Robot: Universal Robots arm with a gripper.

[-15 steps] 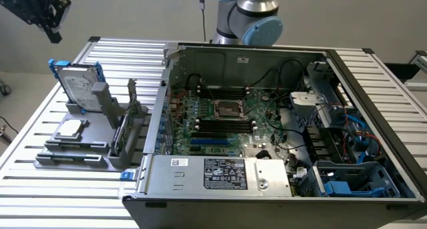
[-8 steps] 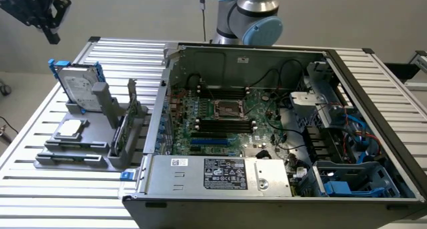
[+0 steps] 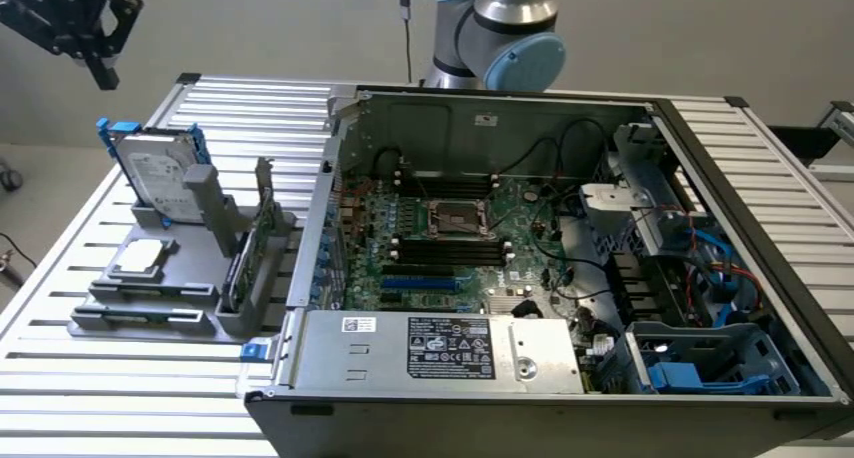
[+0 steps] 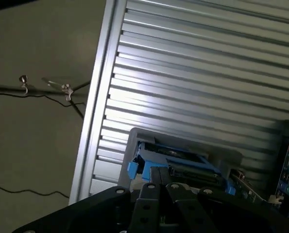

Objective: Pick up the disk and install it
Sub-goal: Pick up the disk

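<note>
**Closed gripper [image 3: 102, 73] high above the standing disk [image 3: 154, 173]**

In the exterior view the picture's top edge cuts off the gripper, and a grey post of the holder [image 3: 200, 203] covers part of the disk. In the wrist view the fingers [image 4: 148, 194] are pressed together on nothing and hide the disk's near edge. The disk stands upright in the holder on the slatted table [image 3: 80, 398]. It is to the exterior view's left of the open computer case [image 3: 747, 168], below the gripper and well apart from it.

Slatted table [image 3: 80, 378] bears an open computer case [image 3: 494, 123] and seemingly plastic rack [image 3: 134, 318].
</note>
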